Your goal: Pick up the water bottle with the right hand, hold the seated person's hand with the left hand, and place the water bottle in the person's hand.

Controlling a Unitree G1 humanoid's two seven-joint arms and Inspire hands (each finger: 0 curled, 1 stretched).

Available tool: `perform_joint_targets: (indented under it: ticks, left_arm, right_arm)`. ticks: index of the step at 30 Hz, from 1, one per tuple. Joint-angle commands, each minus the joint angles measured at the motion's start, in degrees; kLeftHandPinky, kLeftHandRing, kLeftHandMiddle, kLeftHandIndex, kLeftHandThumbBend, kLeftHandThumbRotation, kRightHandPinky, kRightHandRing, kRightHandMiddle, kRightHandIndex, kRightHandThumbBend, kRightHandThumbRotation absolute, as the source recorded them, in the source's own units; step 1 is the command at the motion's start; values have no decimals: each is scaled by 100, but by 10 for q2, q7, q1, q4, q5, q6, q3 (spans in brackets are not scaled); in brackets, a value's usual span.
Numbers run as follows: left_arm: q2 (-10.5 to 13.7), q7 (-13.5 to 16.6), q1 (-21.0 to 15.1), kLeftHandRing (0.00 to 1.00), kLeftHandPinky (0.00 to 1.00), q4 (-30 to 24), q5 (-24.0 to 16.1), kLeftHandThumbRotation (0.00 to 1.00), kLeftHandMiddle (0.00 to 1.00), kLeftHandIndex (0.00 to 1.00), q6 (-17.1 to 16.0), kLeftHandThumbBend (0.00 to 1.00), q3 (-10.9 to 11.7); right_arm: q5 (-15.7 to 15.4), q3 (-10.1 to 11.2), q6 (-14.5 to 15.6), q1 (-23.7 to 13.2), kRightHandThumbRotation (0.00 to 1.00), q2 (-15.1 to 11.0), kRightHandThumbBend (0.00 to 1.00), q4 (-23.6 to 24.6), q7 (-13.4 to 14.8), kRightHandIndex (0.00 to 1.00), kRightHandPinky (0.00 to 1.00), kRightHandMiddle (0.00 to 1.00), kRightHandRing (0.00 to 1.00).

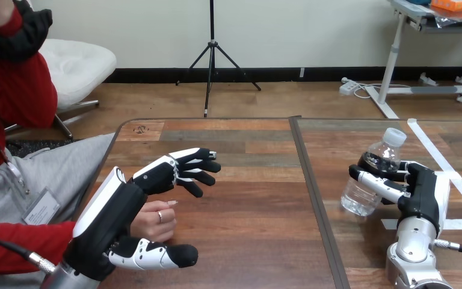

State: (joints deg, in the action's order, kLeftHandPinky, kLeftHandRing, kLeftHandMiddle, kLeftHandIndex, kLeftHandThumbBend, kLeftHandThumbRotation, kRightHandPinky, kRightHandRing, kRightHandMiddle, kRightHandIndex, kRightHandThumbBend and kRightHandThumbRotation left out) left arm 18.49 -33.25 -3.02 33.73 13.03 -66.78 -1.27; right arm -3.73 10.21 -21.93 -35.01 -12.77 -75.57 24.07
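While the table [246,241] sat open in the middle, water bottle [373,174] tilted inside curled fingers of the right hand [424,192], left hand [126,205] slack over the person's hand [155,220] by the left edge.

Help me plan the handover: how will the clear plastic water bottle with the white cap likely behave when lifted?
The clear plastic water bottle looks thin-walled, so it may dent under the right hand's curled fingers. Its smooth round body could slip, or roll if laid down. Tall, narrow and tilted in the grip, it probably tips easily if released.
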Motion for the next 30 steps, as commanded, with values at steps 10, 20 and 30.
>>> perform_joint_targets:
  ticks: [10, 20, 30]
  left_arm:
    - [-10, 11, -38, 70, 59, 7, 4, 63, 77, 81, -7, 99, 8]
    - [-15, 23, -41, 72, 63, 8, -7, 61, 77, 81, 0, 99, 13]
    - [-18, 50, -43, 73, 64, 4, -35, 61, 78, 81, 4, 99, 19]
  right_arm:
    - [-29, -20, -64, -22, 0, -14, 82, 24, 6, 47, 40, 49, 45]
    - [-42, -32, -104, -8, 0, -21, 82, 45, -11, 47, 39, 49, 45]
    - [-66, -51, -138, 10, 0, -32, 81, 82, -13, 46, 39, 48, 44]
